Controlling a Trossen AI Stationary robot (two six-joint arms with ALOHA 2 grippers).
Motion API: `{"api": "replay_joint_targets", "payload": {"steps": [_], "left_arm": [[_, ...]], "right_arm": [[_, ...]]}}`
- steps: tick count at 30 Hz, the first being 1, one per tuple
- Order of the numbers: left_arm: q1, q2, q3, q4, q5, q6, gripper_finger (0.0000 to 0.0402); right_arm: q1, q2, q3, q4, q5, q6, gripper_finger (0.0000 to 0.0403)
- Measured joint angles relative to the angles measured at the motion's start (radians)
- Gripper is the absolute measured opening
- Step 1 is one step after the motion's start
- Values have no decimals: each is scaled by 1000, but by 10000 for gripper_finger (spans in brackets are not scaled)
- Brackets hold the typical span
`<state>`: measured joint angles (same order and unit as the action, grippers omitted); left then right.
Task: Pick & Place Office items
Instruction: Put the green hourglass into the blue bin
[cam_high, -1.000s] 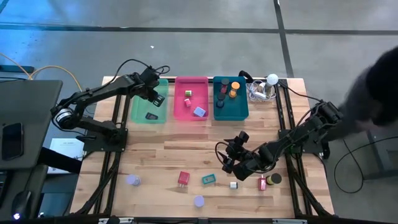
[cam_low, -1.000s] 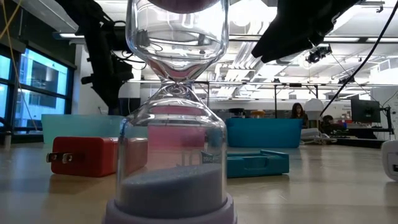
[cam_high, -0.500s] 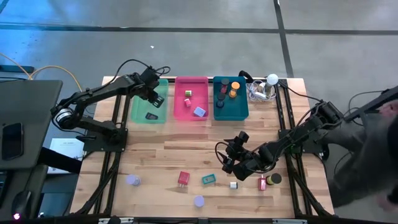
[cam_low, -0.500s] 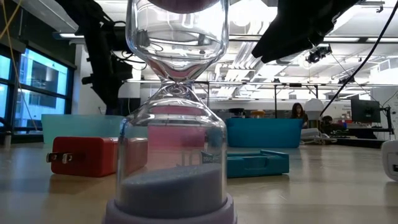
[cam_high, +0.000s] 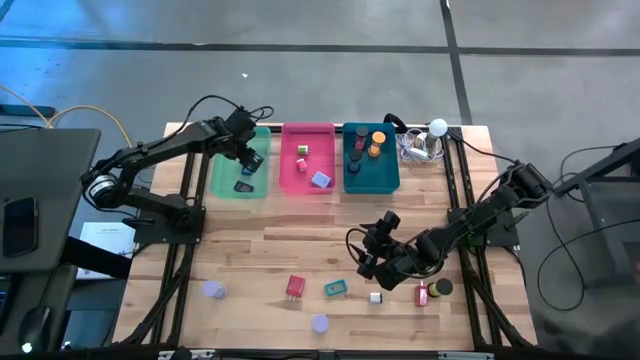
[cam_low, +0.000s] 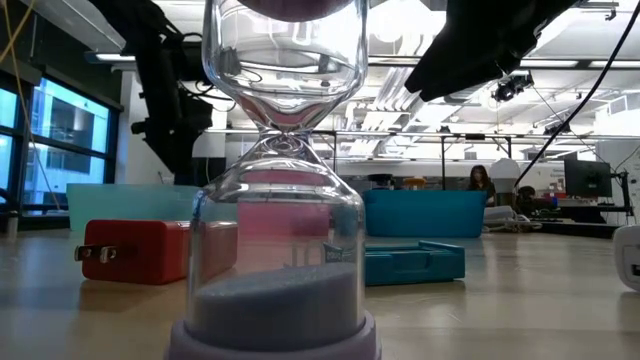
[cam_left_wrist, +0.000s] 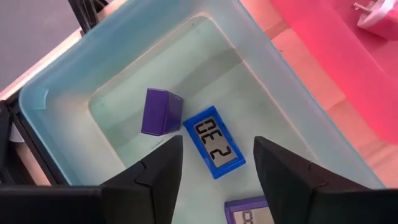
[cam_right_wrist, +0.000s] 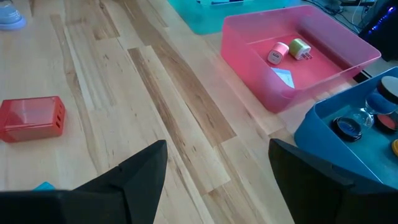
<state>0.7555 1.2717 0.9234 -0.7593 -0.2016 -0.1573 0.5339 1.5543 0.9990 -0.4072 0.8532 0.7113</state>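
Left wrist view: the left gripper (cam_left_wrist: 214, 177) is hung over the green tray (cam_left_wrist: 56, 106), fingers spread with nothing between them; a blue digital clock (cam_left_wrist: 214, 148) is seen lying flat on the tray floor directly below, touching a purple block (cam_left_wrist: 161, 112); a second purple clock (cam_left_wrist: 249, 211) is partly hidden at the frame edge; release is judged just done. High view: the right gripper (cam_high: 381, 262) is held spread and empty above the table (cam_high: 240, 265), near the red plug block (cam_high: 295, 288), teal block (cam_high: 335, 288) and small white piece (cam_high: 376, 297); two lavender timers (cam_high: 213, 290) are left at the front. The red plug block is judged light, rigid, smooth plastic; best taken across its flat sides, clear of the prongs. The timers are judged fragile glass; best gripped at the cap.
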Motion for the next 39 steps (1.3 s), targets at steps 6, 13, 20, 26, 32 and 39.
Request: {"api": "replay_joint_targets", "payload": {"steps": [6, 13, 20, 26, 32, 39], "left_arm": [[-19, -79, 4, -5, 38, 2, 191], [-126, -211, 5, -29, 176, -37, 191], [-329, -314, 5, -34, 244, -96, 191], [-511, -363, 6, -28, 210, -156, 191], [-689, -364, 5, -27, 124, -208, 191], [-786, -363, 5, -29, 7, -211, 191]], "right_arm": [[1, 0, 0, -1, -50, -33, 270], [29, -32, 0, -5, -128, -57, 270], [55, -81, 1, -3, -209, -26, 270], [77, -80, 1, -3, -255, -24, 270], [77, -79, 1, -1, -284, 3, 270], [32, -79, 1, 22, -382, 0, 270]]}}
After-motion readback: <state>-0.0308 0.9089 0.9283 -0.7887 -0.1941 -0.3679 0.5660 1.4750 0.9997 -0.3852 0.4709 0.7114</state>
